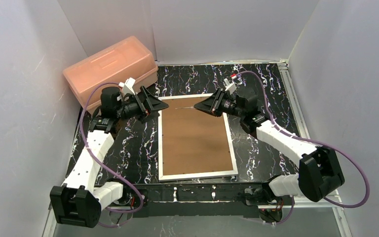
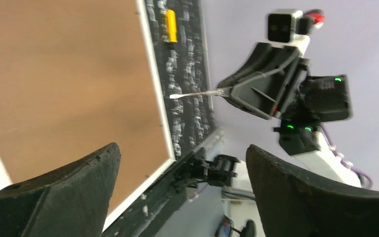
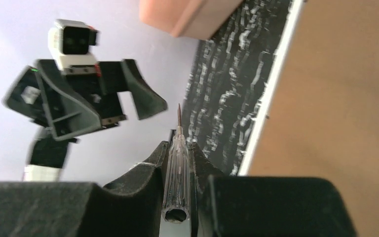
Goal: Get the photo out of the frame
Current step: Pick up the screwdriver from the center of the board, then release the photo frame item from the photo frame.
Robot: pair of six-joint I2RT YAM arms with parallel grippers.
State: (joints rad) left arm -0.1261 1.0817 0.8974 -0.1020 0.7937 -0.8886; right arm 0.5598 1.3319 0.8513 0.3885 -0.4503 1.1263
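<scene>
- Screwdriver [image 3: 176, 170] grip first: your right jaws are nearly closed around its clear handle, with the blade pointing out over the far end of the frame [image 1: 195, 138]. Check that the handle sits straight before you lever.
- Your left jaws stand wide apart and hold nothing, hovering beside the frame's far-left corner, near the pink box [image 1: 111, 69].
- The frame lies face down on the bench [image 1: 143, 143], brown back up. The photo is out of sight, probably under that board.
- Bring the tip in low and flat along the white border to find the fasteners, which are too small to make out here.
- Lever gently, and steady the frame with your left jaws so it does not slide.
</scene>
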